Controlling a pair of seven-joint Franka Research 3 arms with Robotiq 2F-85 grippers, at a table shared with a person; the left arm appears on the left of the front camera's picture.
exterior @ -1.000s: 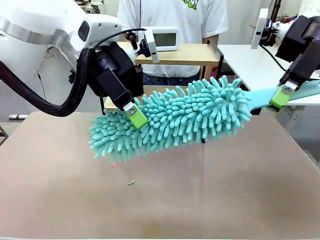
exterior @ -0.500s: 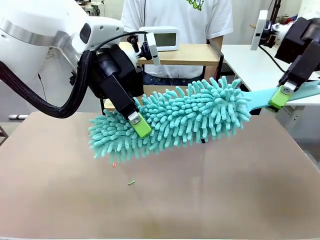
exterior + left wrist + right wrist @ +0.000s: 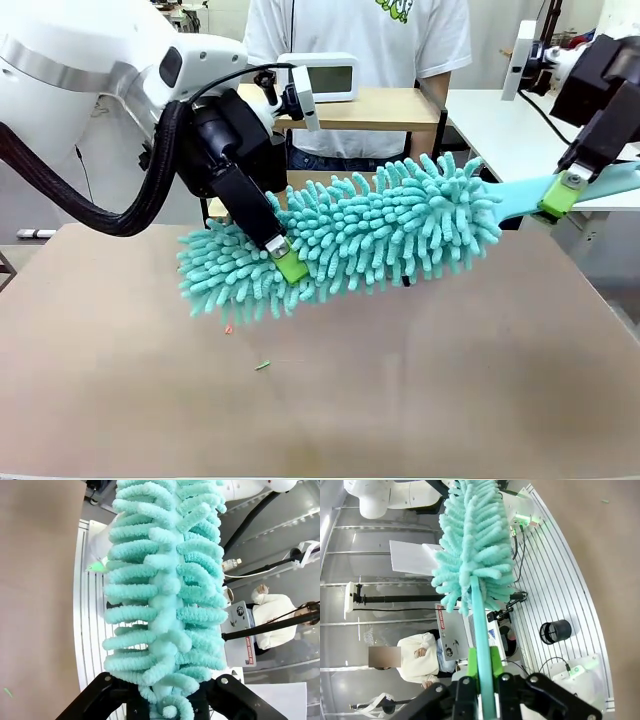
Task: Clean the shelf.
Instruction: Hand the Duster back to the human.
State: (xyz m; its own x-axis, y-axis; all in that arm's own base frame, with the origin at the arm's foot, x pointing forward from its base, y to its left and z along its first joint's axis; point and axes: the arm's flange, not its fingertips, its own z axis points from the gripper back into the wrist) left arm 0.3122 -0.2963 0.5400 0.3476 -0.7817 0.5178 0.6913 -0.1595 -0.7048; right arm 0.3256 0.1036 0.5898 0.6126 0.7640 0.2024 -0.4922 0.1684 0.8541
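Front view: left gripper [image 3: 283, 257] clamps the teal duster [image 3: 350, 235] (fluffy head), right gripper [image 3: 562, 190] is at its handle, grip uncertain. Handover stage, I'd say; next, carry it to the shelf [image 3: 385, 108] behind.

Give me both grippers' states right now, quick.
Left gripper: shut on the duster, clamped into its fluffy head.
Right gripper: around the duster's handle; cannot tell whether it grips or is letting go.

Duster [image 3: 350, 240] spans table middle, blocking shelf [image 3: 400, 110] front; near table [image 3: 320, 400] open.
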